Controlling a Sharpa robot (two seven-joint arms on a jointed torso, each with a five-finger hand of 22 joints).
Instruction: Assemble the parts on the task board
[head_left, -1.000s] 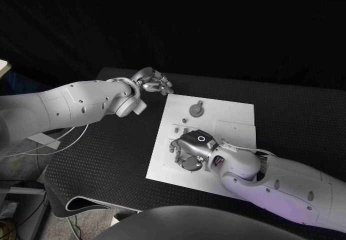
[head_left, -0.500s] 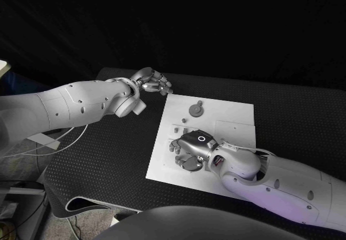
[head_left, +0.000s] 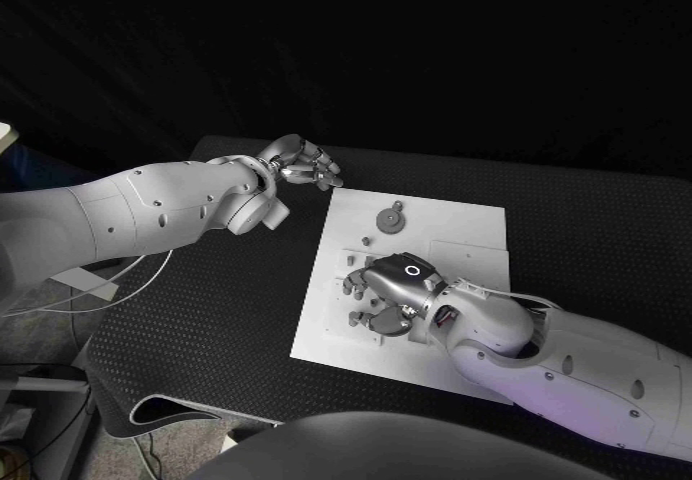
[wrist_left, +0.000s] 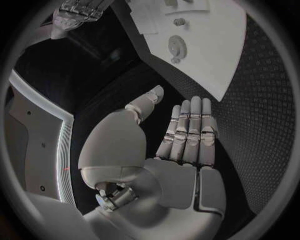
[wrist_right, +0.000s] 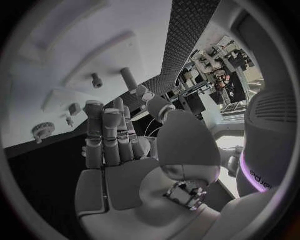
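Note:
The white task board (head_left: 462, 225) lies in the middle of the black table. A round grey part (head_left: 392, 218) sits near its far edge, also seen in the left wrist view (wrist_left: 176, 47). Small pegs (head_left: 368, 241) stand closer in. My right hand (head_left: 381, 297) hovers low over the board's near-left area, fingers pointing down at it. In the right wrist view its fingers (wrist_right: 106, 135) are stretched out with nothing in the palm, and two pegs (wrist_right: 128, 77) and a small toothed part (wrist_right: 44, 131) lie beyond them. My left hand (head_left: 300, 160) hangs off the board's far-left corner, fingers (wrist_left: 187, 132) straight, holding nothing.
Black textured table (head_left: 216, 300) surrounds the board on all sides. A raised rectangular patch (head_left: 469, 255) marks the board's right half. Loose cables (head_left: 87, 290) lie off the table's left edge.
My right hand has barely moved, only opening a little. The left hand has stayed put.

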